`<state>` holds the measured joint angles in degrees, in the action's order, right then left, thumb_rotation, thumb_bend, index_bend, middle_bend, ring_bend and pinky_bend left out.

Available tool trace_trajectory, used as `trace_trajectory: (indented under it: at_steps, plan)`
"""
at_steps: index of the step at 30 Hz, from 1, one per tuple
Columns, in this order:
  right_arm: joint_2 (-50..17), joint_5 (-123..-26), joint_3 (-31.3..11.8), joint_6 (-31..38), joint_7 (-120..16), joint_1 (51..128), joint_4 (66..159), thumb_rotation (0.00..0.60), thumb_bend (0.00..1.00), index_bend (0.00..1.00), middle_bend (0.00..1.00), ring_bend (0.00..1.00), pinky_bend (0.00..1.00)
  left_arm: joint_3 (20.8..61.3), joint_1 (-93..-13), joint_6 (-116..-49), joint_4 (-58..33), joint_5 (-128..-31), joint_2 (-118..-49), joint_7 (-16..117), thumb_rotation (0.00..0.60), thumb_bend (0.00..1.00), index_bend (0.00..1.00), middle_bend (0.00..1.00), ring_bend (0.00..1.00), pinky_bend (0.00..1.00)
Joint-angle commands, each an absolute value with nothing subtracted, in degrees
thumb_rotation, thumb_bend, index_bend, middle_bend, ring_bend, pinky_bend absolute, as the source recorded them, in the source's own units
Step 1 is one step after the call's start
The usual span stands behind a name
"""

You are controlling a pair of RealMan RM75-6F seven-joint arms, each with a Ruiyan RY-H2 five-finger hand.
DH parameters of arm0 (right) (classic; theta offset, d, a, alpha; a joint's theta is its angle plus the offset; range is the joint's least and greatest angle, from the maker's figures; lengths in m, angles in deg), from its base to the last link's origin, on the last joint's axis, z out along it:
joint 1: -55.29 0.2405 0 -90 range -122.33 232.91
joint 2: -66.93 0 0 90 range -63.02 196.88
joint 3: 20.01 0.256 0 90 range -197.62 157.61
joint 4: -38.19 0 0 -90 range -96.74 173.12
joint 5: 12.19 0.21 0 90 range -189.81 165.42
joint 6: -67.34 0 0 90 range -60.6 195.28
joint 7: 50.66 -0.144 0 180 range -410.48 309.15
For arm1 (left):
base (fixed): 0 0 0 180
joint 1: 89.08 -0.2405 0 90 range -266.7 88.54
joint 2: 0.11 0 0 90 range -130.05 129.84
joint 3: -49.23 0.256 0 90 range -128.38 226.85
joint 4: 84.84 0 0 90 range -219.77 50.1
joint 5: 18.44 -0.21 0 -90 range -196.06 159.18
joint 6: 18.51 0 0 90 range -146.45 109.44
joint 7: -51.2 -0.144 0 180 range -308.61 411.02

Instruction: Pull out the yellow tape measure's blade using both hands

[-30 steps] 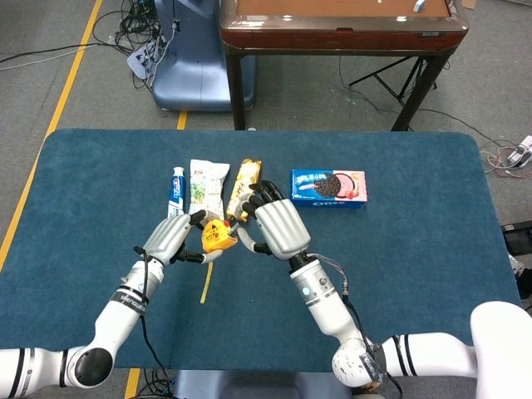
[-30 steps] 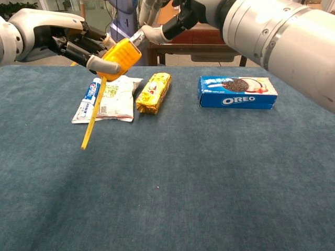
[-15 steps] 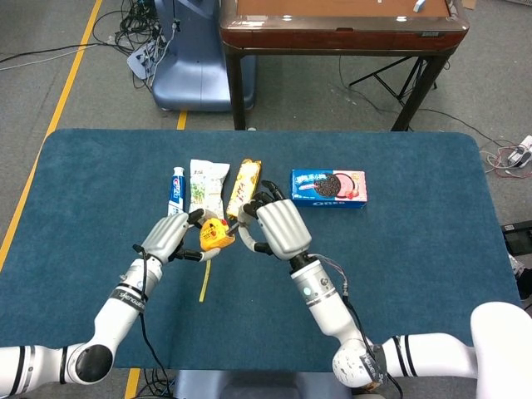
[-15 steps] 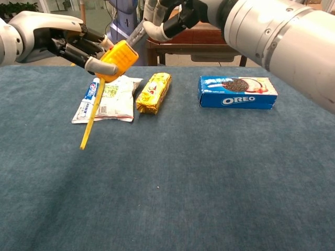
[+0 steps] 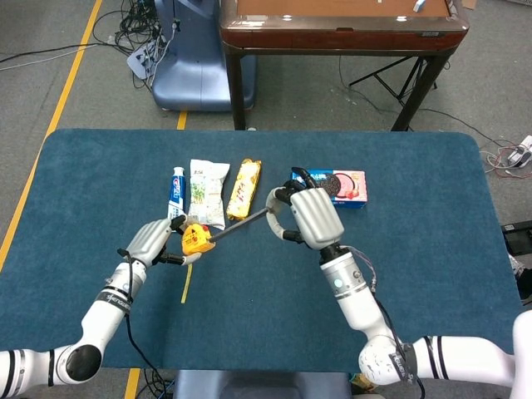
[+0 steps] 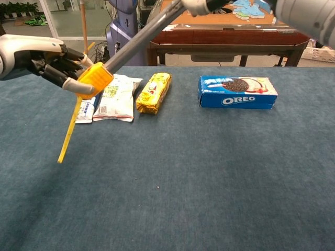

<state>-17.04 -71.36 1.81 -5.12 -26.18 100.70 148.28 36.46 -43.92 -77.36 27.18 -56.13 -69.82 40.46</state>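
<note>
My left hand (image 5: 152, 241) (image 6: 44, 58) grips the yellow tape measure (image 5: 196, 239) (image 6: 92, 79) above the table's left part. A grey blade (image 5: 241, 224) (image 6: 137, 40) runs from the case up and to the right. My right hand (image 5: 307, 218) pinches the blade's end; the chest view shows only a sliver of that hand (image 6: 201, 5) at the top edge. A yellow strap (image 5: 185, 284) (image 6: 68, 131) dangles from the case.
Behind the hands lie a toothpaste tube (image 5: 176, 190) (image 6: 84, 110), a white snack pack (image 5: 205, 191) (image 6: 116, 98), a yellow snack pack (image 5: 243, 188) (image 6: 154, 92) and a blue Oreo box (image 5: 342, 187) (image 6: 237, 92). A wooden table (image 5: 341, 29) stands beyond the blue table (image 5: 399, 274).
The hands have drawn apart: the left moved left and toward me with the case, the right moved right. A long stretch of blade now shows between them.
</note>
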Motion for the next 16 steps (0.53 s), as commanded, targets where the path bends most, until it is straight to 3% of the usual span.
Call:
trace_trajectory:
  at_steps: [1,16]
  plan:
    - [-13.2,-71.5,2.6,-5.4,-29.0,98.4,150.1,0.6,0.72,0.62,0.58,0.35,0.1,37.2,-44.6,-76.8,26.3,-56.9,-69.7,41.1,0.6,0.26,0.45,0.47,0.32,0.23]
    - [-0.2,-73.0,3.5,-6.0,-38.7,90.9,154.3,0.6,0.72,0.62,0.58,0.35,0.1,39.6,-48.1,-73.1,22.2,-60.7,-69.8,45.7,0.6,0.26,0.46,0.47,0.32,0.23]
